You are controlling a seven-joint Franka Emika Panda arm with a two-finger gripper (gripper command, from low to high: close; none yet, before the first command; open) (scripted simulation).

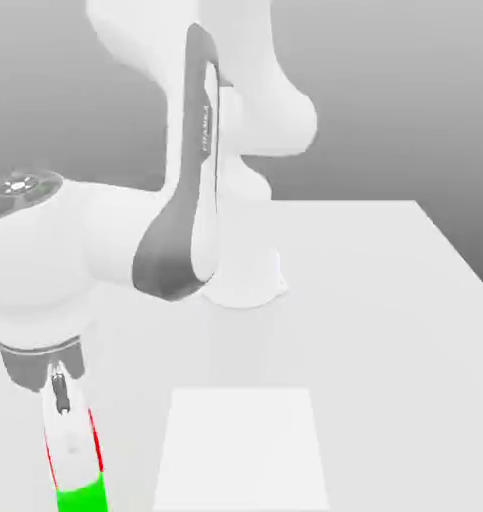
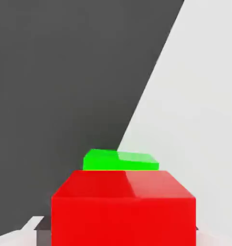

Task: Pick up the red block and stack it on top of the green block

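The red block (image 2: 123,211) rests on top of the green block (image 2: 118,161), a little offset so that part of the green top shows. In the exterior view the stack stands at the lower left corner, with the green block (image 1: 83,495) at the bottom. There, thin strips of the red block (image 1: 97,452) show on either side of a pale finger. My gripper (image 1: 75,455) points straight down around the red block. In the hand view a pale fingertip (image 2: 32,225) stands slightly off the red face, so the jaws are open.
The white table (image 1: 385,300) stretches to the exterior view's right. A paler square patch (image 1: 240,450) lies on it beside the stack. The arm's base (image 1: 245,285) stands mid-table. Close to the stack the table edge meets dark floor (image 2: 65,72).
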